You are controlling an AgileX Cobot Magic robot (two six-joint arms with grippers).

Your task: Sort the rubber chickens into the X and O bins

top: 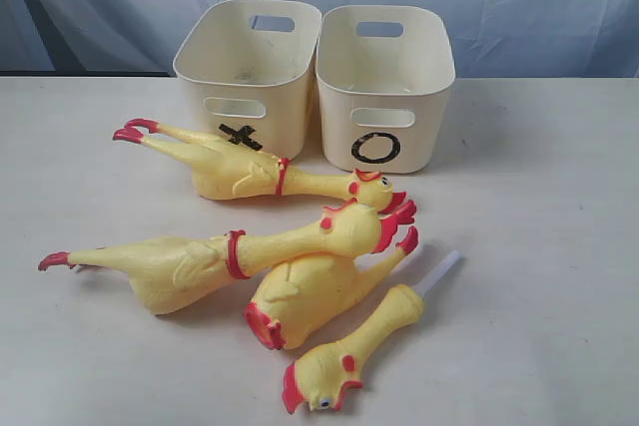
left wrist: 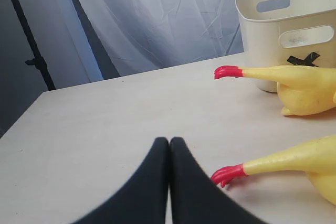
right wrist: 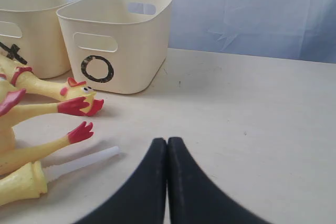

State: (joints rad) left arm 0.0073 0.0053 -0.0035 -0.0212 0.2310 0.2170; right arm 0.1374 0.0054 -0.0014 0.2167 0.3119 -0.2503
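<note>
The left gripper [left wrist: 169, 142] has its black fingers pressed together, grasping nothing. In the exterior view's upper middle, the cream plastic X bin [top: 290, 112] stands just left of the matching O bin [top: 424, 137], with four yellow rubber chickens [top: 190, 268] with red feet lying before them across the lower centre. The right gripper [right wrist: 167, 142] is likewise clenched and empty.

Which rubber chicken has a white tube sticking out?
The small head-and-neck chicken at the front of the exterior view: a white tube pokes from its neck end. No other chicken shows one.
</note>
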